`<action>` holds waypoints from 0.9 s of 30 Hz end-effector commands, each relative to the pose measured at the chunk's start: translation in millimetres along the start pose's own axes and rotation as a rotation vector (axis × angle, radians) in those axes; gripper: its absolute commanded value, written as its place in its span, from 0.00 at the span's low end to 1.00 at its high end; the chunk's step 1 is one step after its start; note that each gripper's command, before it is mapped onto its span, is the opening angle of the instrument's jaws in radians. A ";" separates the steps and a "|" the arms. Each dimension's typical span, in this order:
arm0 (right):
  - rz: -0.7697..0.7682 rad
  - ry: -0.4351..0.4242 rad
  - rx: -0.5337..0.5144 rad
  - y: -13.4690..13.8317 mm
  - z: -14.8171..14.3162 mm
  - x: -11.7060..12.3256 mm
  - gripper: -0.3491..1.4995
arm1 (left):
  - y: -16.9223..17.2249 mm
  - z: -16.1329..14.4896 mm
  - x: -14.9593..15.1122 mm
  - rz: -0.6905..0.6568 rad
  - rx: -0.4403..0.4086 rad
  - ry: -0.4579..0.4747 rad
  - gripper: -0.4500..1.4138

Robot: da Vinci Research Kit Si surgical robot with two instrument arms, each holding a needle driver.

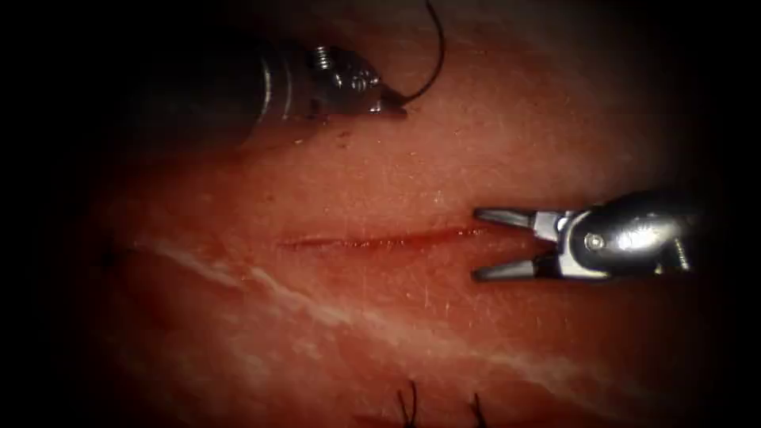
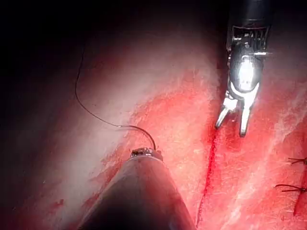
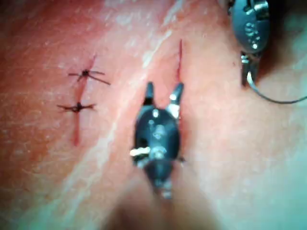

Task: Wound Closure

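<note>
Red tissue (image 1: pixel 380 317) bore a thin unclosed cut (image 1: pixel 380 240), right tool (image 1: pixel 479 244) gaped wide and empty at its 3 o'clock end, left tool (image 1: pixel 394 108) at 12 o'clock clamped a dark curved needle (image 1: pixel 434 55) clear of tissue, thread (image 2: pixel 81 91) trailing.

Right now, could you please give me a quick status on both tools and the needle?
Left tool shut on needle, clear of tissue, above the cut. Right tool open, empty, at cut's right end. Thread trails free.
</note>
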 end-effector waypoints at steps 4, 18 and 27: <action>0.129 -0.007 -0.005 -0.2 0.4 -0.5 0.44 | 1.4 -1.6 -1.3 0.095 0.029 0.076 0.00; 0.534 0.209 -0.027 3.4 -1.0 -1.9 0.64 | 6.1 -7.0 -3.0 0.322 0.188 0.248 0.00; 0.608 0.281 0.056 5.6 -0.3 -1.1 0.66 | 8.7 -6.0 -3.2 0.395 0.228 0.265 0.00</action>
